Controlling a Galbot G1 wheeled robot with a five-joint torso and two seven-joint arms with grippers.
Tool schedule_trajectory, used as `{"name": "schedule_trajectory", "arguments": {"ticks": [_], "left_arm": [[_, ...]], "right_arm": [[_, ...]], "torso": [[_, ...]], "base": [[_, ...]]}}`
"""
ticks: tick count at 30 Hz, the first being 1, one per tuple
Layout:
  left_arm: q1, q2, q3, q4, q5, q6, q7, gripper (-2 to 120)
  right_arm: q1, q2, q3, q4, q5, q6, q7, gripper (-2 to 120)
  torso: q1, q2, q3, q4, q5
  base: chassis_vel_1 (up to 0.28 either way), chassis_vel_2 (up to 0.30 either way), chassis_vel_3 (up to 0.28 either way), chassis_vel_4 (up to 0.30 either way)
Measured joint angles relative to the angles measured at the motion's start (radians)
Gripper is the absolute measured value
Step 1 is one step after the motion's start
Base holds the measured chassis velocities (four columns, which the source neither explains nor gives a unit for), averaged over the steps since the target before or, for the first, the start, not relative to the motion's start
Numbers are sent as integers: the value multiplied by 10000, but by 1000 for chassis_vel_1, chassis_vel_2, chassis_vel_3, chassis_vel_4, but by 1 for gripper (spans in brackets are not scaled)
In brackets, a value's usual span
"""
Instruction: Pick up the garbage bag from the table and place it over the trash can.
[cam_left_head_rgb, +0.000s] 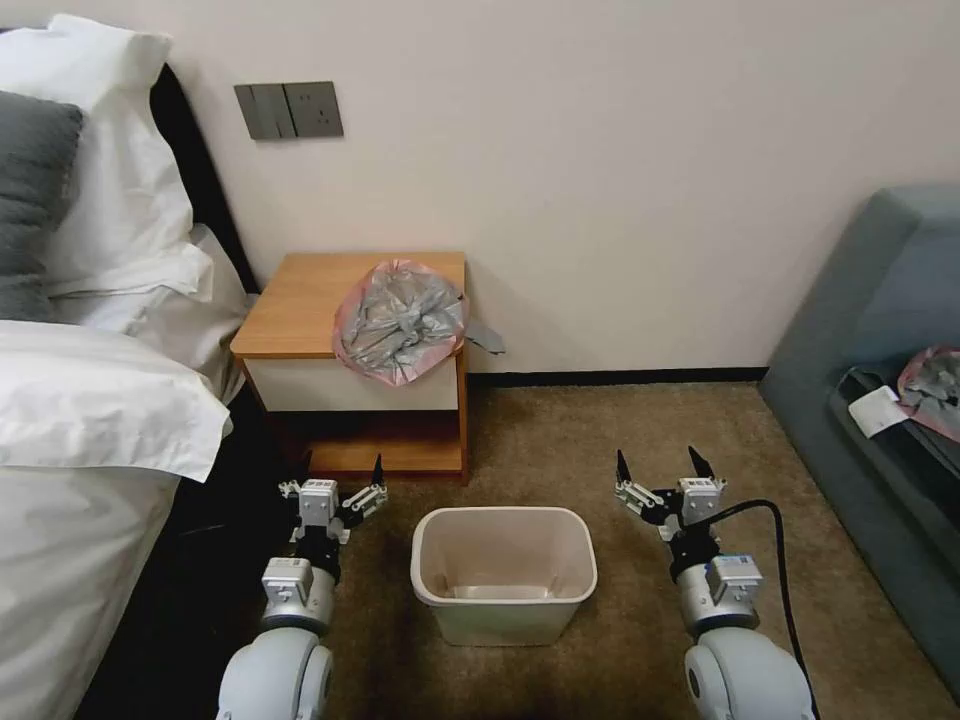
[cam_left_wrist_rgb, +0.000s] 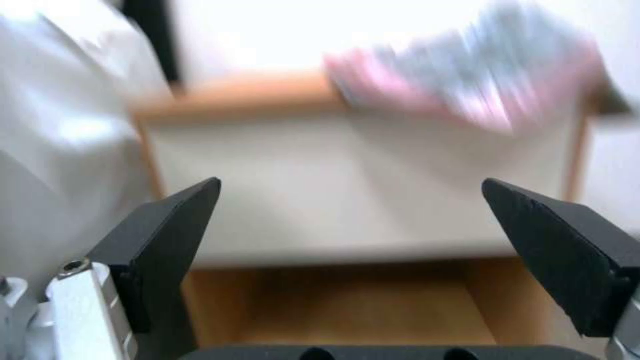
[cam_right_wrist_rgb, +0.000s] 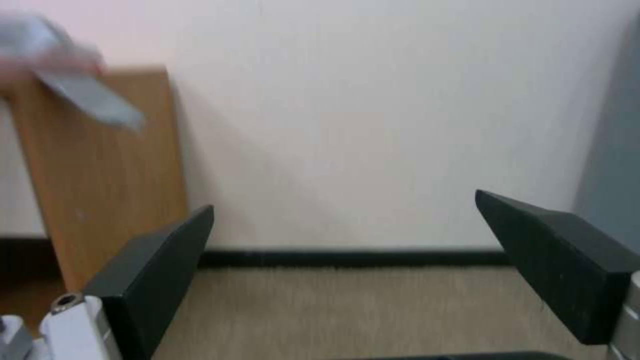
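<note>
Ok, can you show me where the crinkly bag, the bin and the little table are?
garbage bag (cam_left_head_rgb: 402, 322), head view, middle of its crumpled silver-grey plastic.
trash can (cam_left_head_rgb: 504, 599), head view, front of its rolled rim.
table (cam_left_head_rgb: 295, 300), head view, bare wooden top left of the bag.

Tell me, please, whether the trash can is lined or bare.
Bare: the trash can shows its plain inside, and the garbage bag lies on the table.

No readable text, brand or number anywhere. Small labels on both wrist housings and the white card (cam_left_head_rgb: 878, 411) on the sofa (cam_left_head_rgb: 860, 330): too small to read.
</note>
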Motion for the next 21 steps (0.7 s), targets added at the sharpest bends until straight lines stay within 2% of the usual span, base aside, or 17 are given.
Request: {"name": "schedule_trajectory", "arguments": {"ticks": [2,3,4,5,7,12,16,21], "left_arm": [[-86,833,-124,-295,-738,-511,-636,98],[-86,833,-124,-295,-738,-511,-636,98],[-147,1317,-217,-477,-1154,-809,-1006,98],[-168,1505,-243,-552,-1343,-930,-1150,98],[-23,1612,-61,-726,-1731,-960,-1080,98],[252,1629,64,-856,-1957,-846,-1019,98],[359,1612,136,-818,-1834,-805,-875,98],[380,1530,174,-574,-1370,-842,-796,98]], "right_arm": [[-592,217,284,504,-48,716,-318,100],[-592,217,284,504,-48,716,-318,100],[-1019,370,487,858,-85,1229,-547,100],[-1379,505,654,1164,-115,1667,-742,100],[-1906,687,906,1610,-158,2300,-1021,100],[-2069,760,991,1983,-299,2579,-1115,100],[-1458,761,1050,1637,-1226,3744,-987,100],[-390,465,816,995,-2022,3713,-904,100]], "torso": [[0,0,0,0,-4],[0,0,0,0,-4],[0,0,0,-2,2],[0,0,-1,-2,5],[0,0,-1,-3,-9],[0,0,-1,-1,0],[0,0,-1,-1,3],[0,0,0,0,-1]], "base": [[0,0,0,0],[0,0,0,0],[0,0,0,0],[0,0,0,0],[0,0,0,0],[0,0,0,0],[0,0,0,0],[0,0,0,0]]}}
